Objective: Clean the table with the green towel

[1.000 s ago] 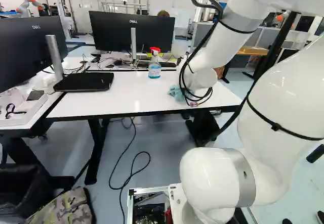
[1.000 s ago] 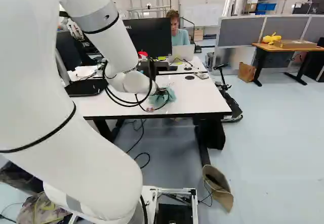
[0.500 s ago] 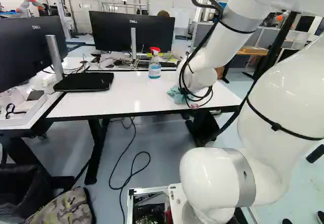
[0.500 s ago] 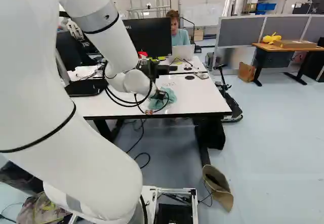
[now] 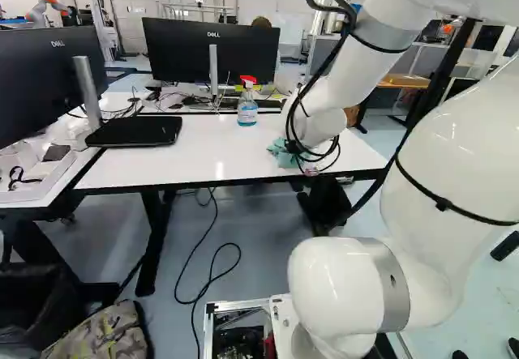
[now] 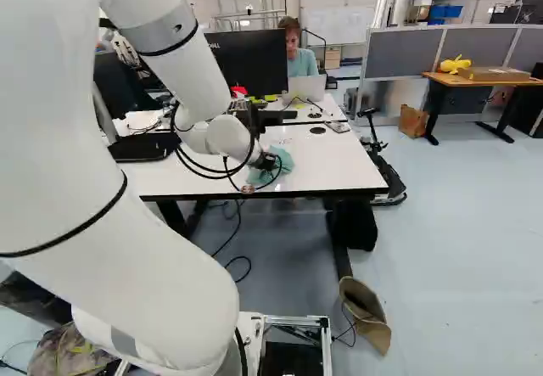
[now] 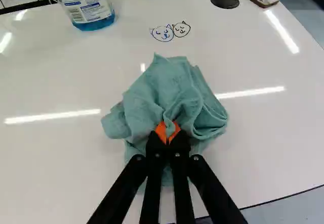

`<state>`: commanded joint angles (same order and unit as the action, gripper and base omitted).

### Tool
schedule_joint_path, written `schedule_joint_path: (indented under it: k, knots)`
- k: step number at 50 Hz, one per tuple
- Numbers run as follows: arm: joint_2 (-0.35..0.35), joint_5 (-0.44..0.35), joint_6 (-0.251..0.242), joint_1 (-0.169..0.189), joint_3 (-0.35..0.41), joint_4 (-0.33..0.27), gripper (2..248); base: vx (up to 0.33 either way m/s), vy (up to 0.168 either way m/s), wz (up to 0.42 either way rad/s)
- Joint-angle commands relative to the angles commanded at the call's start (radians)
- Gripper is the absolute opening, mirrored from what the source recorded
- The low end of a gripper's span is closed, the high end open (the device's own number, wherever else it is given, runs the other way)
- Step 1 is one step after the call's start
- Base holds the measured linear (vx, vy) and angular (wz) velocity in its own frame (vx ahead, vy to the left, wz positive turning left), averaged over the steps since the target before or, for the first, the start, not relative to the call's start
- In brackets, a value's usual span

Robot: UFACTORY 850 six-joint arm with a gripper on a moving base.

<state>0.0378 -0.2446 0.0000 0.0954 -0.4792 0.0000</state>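
In the right base view my gripper (image 6: 266, 162) is low over the white table (image 6: 339, 159), at the green towel (image 6: 282, 163). The wrist view shows the gripper (image 7: 167, 132) shut on a fold of the towel (image 7: 164, 85), its orange pads pinching the cloth. The rest of the towel spreads crumpled on the table (image 7: 263, 133), ahead of and beside the fingers. Two small cat faces (image 7: 171, 32) are drawn on the tabletop just beyond the towel. In the left base view my arm's cables partly hide the towel (image 5: 285, 153).
A spray bottle (image 5: 247, 104) of blue liquid stands near the table's far edge. A black laptop-like slab (image 5: 135, 130) lies by the monitor stand. Beyond are a monitor (image 5: 212, 51) and a round black disc (image 7: 225, 0). Another robot (image 5: 46, 9) stands far back.
My gripper has moved slightly toward the table's near edge, carrying the towel with it, and sits a little left of its earlier place in the right base view. The base has stayed still.
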Motion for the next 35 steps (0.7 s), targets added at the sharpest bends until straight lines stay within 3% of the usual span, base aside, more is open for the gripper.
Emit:
schedule_joint_path:
  k: [17,35]
  knots:
    - [-0.022,0.000,0.000,-0.061,-0.023,0.000,26,0.000,0.000,0.000]
    - [-0.107,0.000,0.000,-0.066,-0.111,0.000,26,0.000,0.000,0.000]
